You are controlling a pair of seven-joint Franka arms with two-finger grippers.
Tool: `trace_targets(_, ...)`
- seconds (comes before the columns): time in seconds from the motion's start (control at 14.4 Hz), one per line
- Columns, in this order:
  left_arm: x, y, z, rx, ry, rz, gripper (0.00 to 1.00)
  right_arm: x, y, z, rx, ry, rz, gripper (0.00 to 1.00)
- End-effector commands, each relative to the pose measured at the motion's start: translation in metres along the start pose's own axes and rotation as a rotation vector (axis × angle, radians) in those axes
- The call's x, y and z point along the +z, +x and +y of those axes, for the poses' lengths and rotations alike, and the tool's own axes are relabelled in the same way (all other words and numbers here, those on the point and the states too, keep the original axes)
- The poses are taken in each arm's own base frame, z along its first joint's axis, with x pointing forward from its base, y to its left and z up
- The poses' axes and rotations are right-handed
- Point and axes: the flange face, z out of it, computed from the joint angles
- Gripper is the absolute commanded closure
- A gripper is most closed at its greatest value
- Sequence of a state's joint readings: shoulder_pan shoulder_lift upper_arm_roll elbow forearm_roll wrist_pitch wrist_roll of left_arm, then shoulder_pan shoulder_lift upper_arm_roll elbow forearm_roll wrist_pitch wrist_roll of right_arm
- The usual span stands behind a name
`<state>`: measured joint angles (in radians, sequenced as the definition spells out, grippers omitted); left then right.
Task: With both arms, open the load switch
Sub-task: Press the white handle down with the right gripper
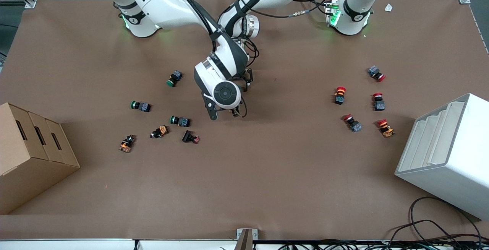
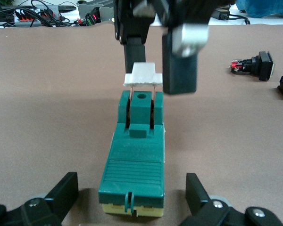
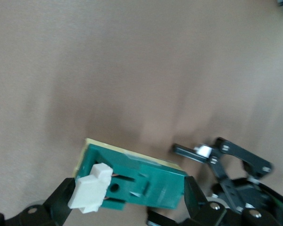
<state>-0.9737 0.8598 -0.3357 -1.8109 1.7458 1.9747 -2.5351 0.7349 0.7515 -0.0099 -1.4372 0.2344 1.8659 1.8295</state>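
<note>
Brown table (image 1: 267, 173), with both grippers set low around one load switch.

The left gripper (image 2: 132, 197) is seen with its fingers apart, and the dark green load switch (image 2: 134, 155) lies flat between them, a gap showing on each side of its body. The right gripper (image 3: 127, 200) is likewise spread, its fingers bracketing the lever end of the switch. The white lever (image 2: 142, 75) stands raised on thin copper legs, just beside one right finger. Since the body is not yet clamped, the whole switch could be dragged or tipped if the lever is pulled. The small lever cap could also be lost from a shallow pinch.
</note>
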Motion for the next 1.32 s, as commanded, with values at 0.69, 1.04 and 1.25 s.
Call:
trace_targets(0.69, 0.007, -0.024, -0.004, 0.013, -0.007, -0.016, 0.0, 0.025, -0.037, 0.04, -0.052, -0.192, 0.055, 0.0)
trace_targets(1.04, 0.007, -0.023, -0.004, 0.012, -0.005, -0.016, 0.0, 0.046, -0.032, 0.043, -0.069, -0.199, 0.115, 0.0)
trace_targets(1.25, 0.008, -0.021, -0.004, 0.007, -0.004, -0.015, 0.0, 0.034, -0.021, 0.036, -0.088, -0.174, 0.13, 0.0)
